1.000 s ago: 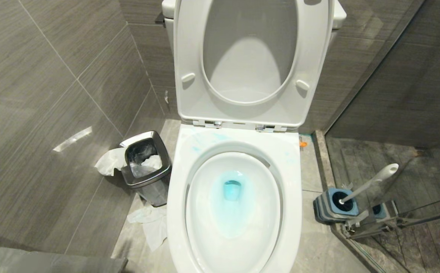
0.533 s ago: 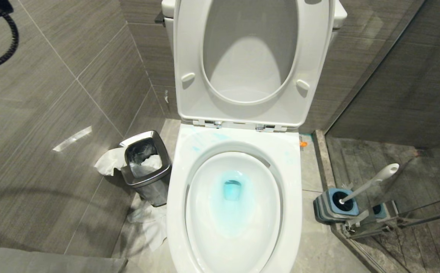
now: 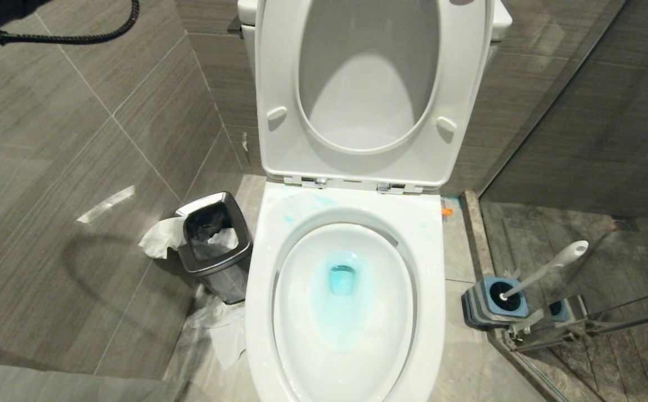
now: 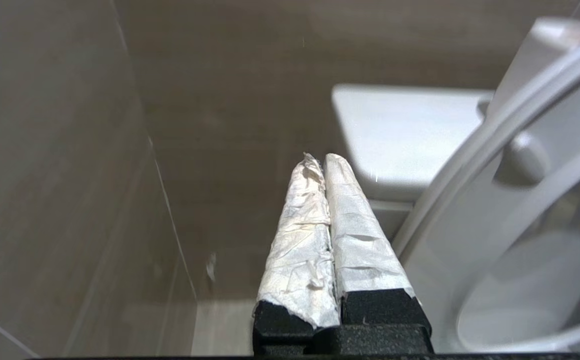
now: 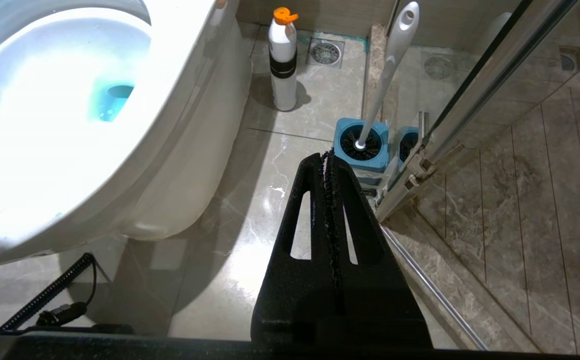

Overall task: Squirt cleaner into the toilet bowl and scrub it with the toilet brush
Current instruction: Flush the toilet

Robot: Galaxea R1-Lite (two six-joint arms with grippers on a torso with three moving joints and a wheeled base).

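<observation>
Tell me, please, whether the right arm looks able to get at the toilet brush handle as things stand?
Probably yes. The right pincer is shut and points toward the toilet brush, which stands in its blue holder beside the glass door frame. Only bare floor lies between, though the frame crowds one side, and the pincer must open first.

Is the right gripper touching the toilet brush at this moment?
Apart. In the right wrist view, the right gripper hangs shut above the floor, while the toilet brush leans in its holder farther off, with nothing gripped.
</observation>
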